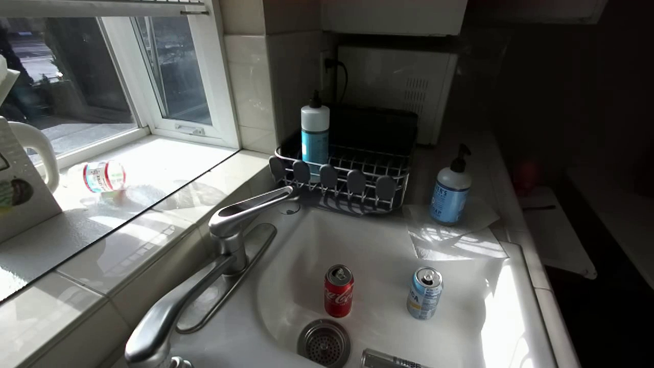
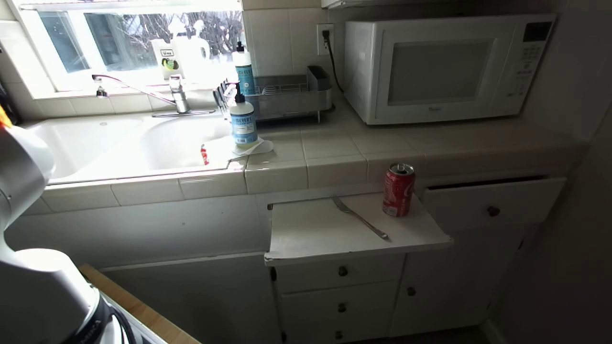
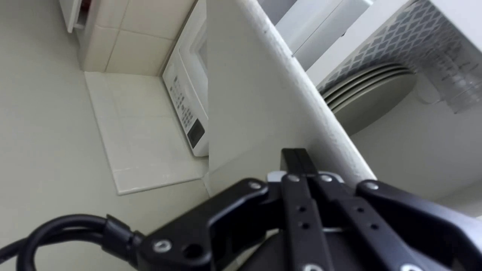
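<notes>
My gripper [image 3: 297, 160] is in the wrist view, its two black fingers pressed together with nothing seen between them. The fingertips are beside a white panel [image 3: 256, 94] that looks like a cabinet door, close to its rounded edge. Whether they touch it cannot be told. Beyond the edge is a cabinet shelf with stacked plates [image 3: 371, 96] and clear glassware [image 3: 452, 75] on a patterned liner [image 3: 399, 32]. The panel hides part of the microwave [image 3: 190, 101]. In an exterior view part of the white arm [image 2: 24, 191] shows at the left; the gripper is outside both exterior views.
A red can [image 2: 398, 193] and a fork [image 2: 361, 219] rest on a pull-out board [image 2: 306, 234]. The sink [image 1: 378, 240] holds a red can [image 1: 339, 294] and a light-blue can [image 1: 425, 299]. A soap bottle [image 1: 449, 199] stands near a dish rack [image 1: 368, 179].
</notes>
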`<action>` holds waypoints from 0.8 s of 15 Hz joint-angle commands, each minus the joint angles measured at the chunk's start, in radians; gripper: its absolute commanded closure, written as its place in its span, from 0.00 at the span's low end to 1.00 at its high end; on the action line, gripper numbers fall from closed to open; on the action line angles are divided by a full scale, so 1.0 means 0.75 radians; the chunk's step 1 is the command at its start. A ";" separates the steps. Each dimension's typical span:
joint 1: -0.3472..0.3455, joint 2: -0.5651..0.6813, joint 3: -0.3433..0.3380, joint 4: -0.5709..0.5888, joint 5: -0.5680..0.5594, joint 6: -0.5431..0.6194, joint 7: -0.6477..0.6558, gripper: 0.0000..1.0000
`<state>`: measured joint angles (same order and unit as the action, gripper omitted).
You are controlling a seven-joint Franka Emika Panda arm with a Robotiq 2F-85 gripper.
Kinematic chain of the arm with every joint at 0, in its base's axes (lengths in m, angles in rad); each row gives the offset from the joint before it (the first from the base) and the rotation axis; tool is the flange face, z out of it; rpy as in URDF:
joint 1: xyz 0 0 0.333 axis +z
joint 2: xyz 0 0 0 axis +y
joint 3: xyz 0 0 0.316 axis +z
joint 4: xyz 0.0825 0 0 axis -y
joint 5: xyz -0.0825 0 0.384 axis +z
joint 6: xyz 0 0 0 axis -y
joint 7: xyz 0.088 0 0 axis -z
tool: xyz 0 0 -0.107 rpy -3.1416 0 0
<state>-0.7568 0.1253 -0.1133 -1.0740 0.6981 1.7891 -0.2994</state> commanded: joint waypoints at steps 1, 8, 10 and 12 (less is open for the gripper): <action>0.014 -0.027 0.025 -0.063 0.033 -0.095 -0.009 1.00; 0.027 -0.056 0.081 -0.131 0.208 -0.171 -0.001 1.00; 0.047 -0.066 0.102 -0.169 0.246 -0.076 0.037 1.00; 0.065 -0.053 0.120 -0.174 0.270 -0.049 0.080 1.00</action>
<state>-0.7267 0.1106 -0.0398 -1.1436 0.8606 1.7025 -0.2834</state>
